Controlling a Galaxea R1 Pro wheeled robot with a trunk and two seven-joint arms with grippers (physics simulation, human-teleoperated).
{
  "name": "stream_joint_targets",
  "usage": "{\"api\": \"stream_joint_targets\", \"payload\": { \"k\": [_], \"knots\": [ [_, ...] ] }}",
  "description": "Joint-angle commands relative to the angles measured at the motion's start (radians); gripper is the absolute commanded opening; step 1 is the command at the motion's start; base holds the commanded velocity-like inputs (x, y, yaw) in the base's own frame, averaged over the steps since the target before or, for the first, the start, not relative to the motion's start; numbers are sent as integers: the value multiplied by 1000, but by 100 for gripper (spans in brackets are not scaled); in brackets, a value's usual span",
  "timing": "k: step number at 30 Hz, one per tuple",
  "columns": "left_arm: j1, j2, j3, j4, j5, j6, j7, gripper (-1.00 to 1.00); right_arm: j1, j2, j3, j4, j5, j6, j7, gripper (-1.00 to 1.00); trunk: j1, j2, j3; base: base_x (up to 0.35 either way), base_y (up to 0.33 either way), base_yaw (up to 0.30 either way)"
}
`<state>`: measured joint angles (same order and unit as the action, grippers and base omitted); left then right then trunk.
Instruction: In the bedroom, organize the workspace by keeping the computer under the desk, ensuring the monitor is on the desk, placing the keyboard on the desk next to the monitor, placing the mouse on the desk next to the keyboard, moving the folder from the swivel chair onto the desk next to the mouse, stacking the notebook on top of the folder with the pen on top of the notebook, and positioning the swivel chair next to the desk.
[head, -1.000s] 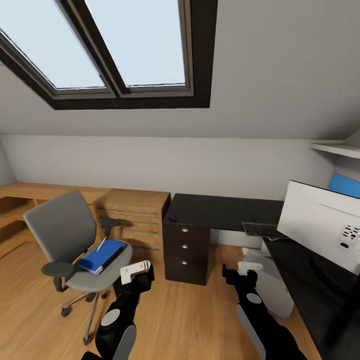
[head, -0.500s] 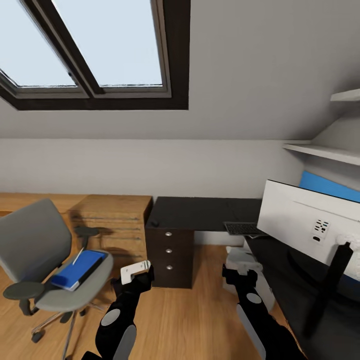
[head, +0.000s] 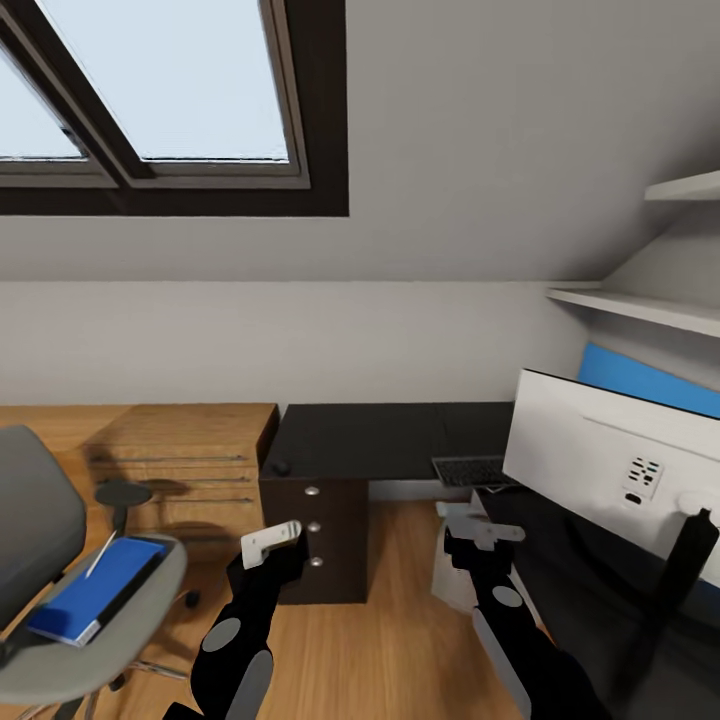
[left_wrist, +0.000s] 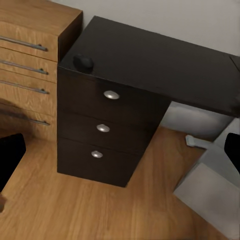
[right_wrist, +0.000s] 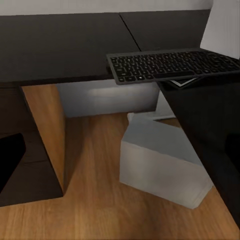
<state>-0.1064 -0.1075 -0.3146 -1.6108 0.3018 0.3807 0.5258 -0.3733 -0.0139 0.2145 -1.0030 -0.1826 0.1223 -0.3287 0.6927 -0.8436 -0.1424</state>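
The grey swivel chair (head: 40, 530) stands at the left with the blue folder (head: 90, 595) on its seat and a thin pale pen (head: 100, 553) at the folder's far end. The notebook is hidden. The black desk (head: 380, 435) carries a small black mouse (head: 283, 466) (left_wrist: 83, 62), the keyboard (head: 470, 470) (right_wrist: 170, 65) and the monitor (head: 600, 470), seen from its white back. The light grey computer (right_wrist: 160, 160) (left_wrist: 210, 192) sits on the floor beneath the desk. My left gripper (head: 272, 538) faces the drawer pedestal (left_wrist: 105, 130), open. Facing the computer, my right gripper (head: 483, 528) is open and holds nothing.
A light wood cabinet (head: 170, 460) with bar handles adjoins the desk's left end. White shelves (head: 640, 305) and a blue panel (head: 645, 380) are on the right wall. A roof window (head: 170, 90) is overhead. Wood floor (head: 370, 640) lies between chair and desk.
The whole view has swung to the right, so the chair now sits at the picture's left edge and the monitor shows more. Both arms keep their pose.
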Motion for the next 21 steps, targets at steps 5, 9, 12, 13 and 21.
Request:
{"api": "stream_joint_targets", "payload": {
  "k": [5,9,12,13,21],
  "knots": [
    [-1,0,-1,-1,8,3,8,100,-1,-3,3,-2,-5,5,-9,100,1,-1,-2,333,0,-6],
    [-1,0,-1,-1,8,2,8,100,-1,-4,2,-2,-4,5,-7,100,1,-1,-2,333,44,-2],
    [-1,-1,-1,-1,8,2,8,100,-1,-4,3,-2,-4,5,-6,100,1,-1,-2,318,140,0],
    [-1,-1,-2,-1,8,1,8,100,-1,-4,3,-2,-4,5,-6,100,1,-1,-2,306,185,0],
    [-1,-1,-3,-1,8,1,8,100,-1,-5,4,-3,-3,5,-4,100,1,-1,-2,307,175,0]
  ]
}}
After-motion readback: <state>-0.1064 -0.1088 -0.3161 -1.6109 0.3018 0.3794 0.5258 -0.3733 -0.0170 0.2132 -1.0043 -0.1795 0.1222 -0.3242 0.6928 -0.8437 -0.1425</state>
